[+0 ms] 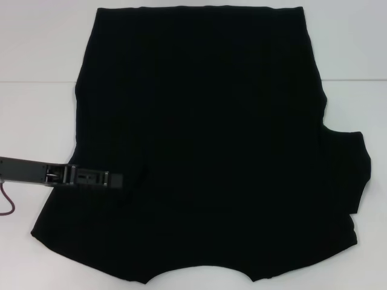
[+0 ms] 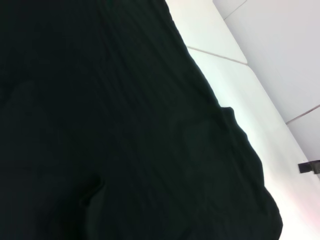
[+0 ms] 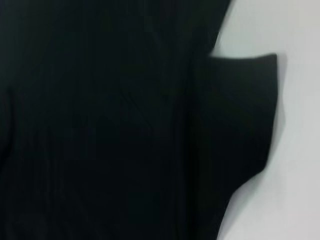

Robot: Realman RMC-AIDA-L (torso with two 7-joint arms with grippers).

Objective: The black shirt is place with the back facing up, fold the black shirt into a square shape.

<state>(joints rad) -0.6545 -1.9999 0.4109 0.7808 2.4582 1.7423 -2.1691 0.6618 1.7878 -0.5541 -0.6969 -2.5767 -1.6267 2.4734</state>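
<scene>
White table — black shirt spread.

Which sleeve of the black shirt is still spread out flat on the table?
The sleeve on the robot's right: it sticks out past the black shirt onto the white table. The other sleeve lies folded in over the body, beside the left gripper.

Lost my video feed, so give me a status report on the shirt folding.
Left gripper over black shirt's left edge, near the left sleeve. Right gripper out of view. Shirt flat on white table, right sleeve spread, left sleeve folded in. Nothing in the way.
</scene>
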